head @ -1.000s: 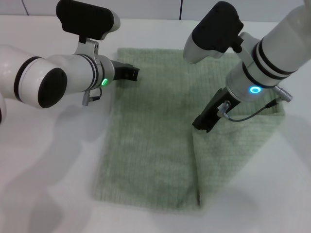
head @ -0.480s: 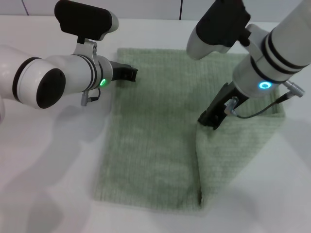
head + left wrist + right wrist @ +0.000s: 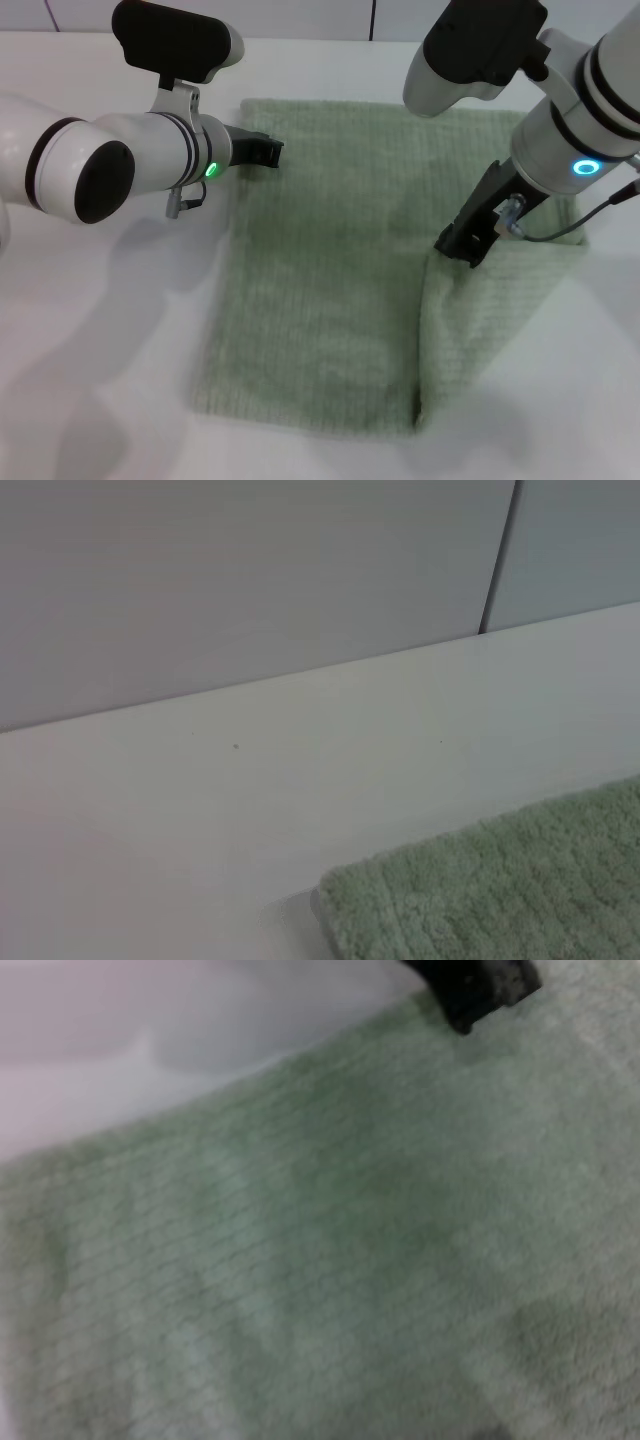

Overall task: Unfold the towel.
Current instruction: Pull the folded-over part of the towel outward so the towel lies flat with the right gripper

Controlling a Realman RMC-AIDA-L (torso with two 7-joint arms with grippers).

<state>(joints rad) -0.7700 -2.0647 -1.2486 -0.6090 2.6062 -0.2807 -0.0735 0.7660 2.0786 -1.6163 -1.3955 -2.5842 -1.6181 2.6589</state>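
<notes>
White table (image 3: pixel 110 350) is carrying the towel (image 3: pixel 320 290), lying flat except for its right part, which is folded over. Right gripper (image 3: pixel 466 243) is pinching that fold's edge, lifting it. Left gripper (image 3: pixel 262 150) is hovering at the far-left corner; its fingers are shut. Grey panelled wall (image 3: pixel 250 570) is standing behind.

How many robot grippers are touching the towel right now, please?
2: the left gripper rests at the towel's far left corner; the right gripper holds the folded flap's edge on the right.
</notes>
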